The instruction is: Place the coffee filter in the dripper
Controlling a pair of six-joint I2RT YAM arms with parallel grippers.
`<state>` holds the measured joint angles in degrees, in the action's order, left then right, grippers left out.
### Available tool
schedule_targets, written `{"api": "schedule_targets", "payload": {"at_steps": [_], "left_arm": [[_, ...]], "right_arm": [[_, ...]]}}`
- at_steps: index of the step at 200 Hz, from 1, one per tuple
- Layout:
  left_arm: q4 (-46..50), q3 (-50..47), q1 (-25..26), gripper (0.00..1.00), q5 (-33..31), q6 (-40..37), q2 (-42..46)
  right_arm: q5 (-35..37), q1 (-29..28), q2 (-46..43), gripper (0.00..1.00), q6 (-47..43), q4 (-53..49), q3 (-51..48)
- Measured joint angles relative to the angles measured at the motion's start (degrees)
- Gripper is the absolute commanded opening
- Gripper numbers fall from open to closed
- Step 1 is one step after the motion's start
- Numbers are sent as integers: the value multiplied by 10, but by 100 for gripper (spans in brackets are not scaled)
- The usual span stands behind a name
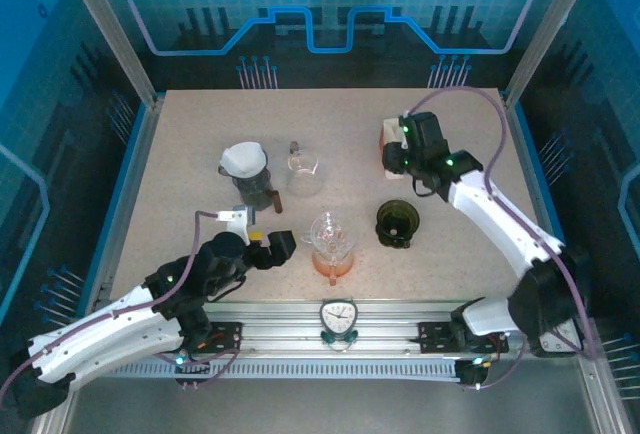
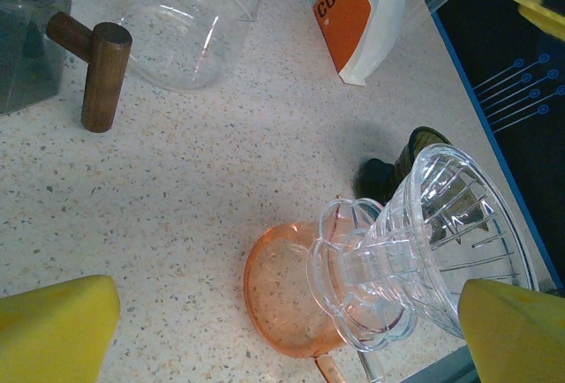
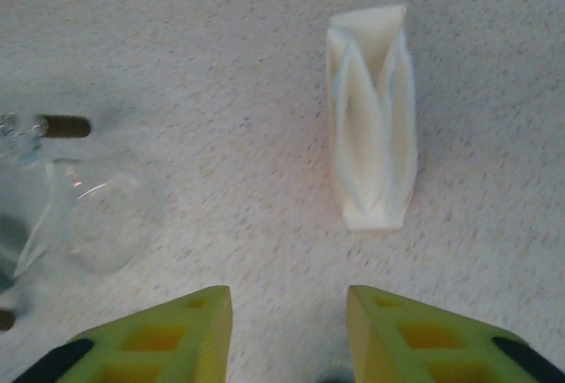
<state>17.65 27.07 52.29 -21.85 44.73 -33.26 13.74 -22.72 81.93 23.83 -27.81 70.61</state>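
Inside a blue-lit enclosure, on a speckled desk (image 1: pixel 180 204), the white coffee filter (image 1: pixel 243 158) sits mouth-up in a dark jug (image 1: pixel 258 192) left of centre, its cone axis upright. The left end effector (image 1: pixel 280 249), fingers spread and empty, is the nearer one. The filter lies beyond it and slightly left, and the clear dripper (image 1: pixel 332 232), atop an orange cup (image 2: pixel 282 290), stands just to its right. The right end effector (image 3: pixel 287 339), also released, hangs near a white packet (image 3: pixel 375 153).

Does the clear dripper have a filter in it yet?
Empty. The dripper shows bare ribbed walls; the white filter sits on the dark jug.
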Motion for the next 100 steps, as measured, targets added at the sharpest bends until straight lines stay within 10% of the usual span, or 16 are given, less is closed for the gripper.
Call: {"api": "schedule_targets", "payload": {"at_steps": [100], "left_arm": [[-4, -14, 0, 99, 0, 0, 0]], "right_arm": [[23, 19, 266, 30, -36, -28, 199]]}}
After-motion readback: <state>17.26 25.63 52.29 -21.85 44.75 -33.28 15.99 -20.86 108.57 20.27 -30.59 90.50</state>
